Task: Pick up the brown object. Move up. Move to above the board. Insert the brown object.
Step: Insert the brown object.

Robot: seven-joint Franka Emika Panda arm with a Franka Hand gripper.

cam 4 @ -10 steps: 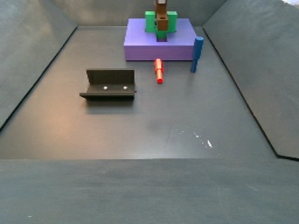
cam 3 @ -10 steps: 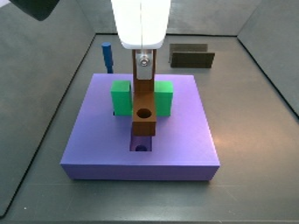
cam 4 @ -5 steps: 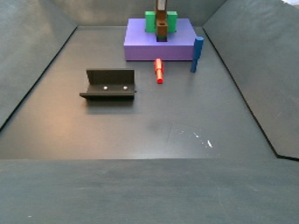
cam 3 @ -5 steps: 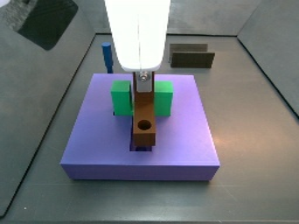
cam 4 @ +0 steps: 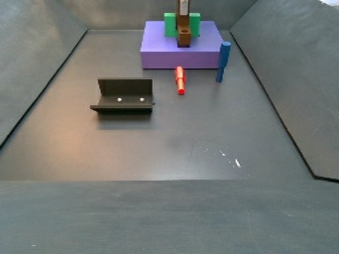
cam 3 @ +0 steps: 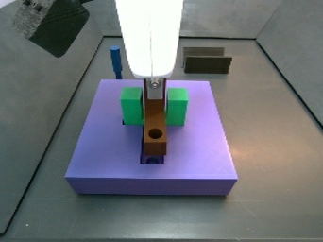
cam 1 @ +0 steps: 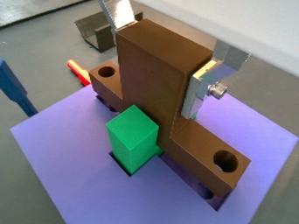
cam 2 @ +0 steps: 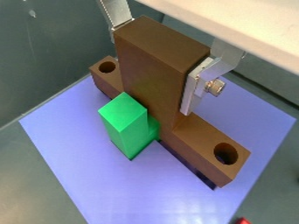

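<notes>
One pincer [cam 1: 163,54] clamps the one brown object [cam 1: 158,92] over one board [cam 3: 101,151].

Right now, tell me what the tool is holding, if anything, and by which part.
The tool is shut on the brown object, its silver fingers clamping the flat sides of the upright bar's top end, above the board.

A fixture [cam 4: 123,95], red peg [cam 4: 180,80] and blue bar [cam 4: 224,60] occupy the floor.
</notes>
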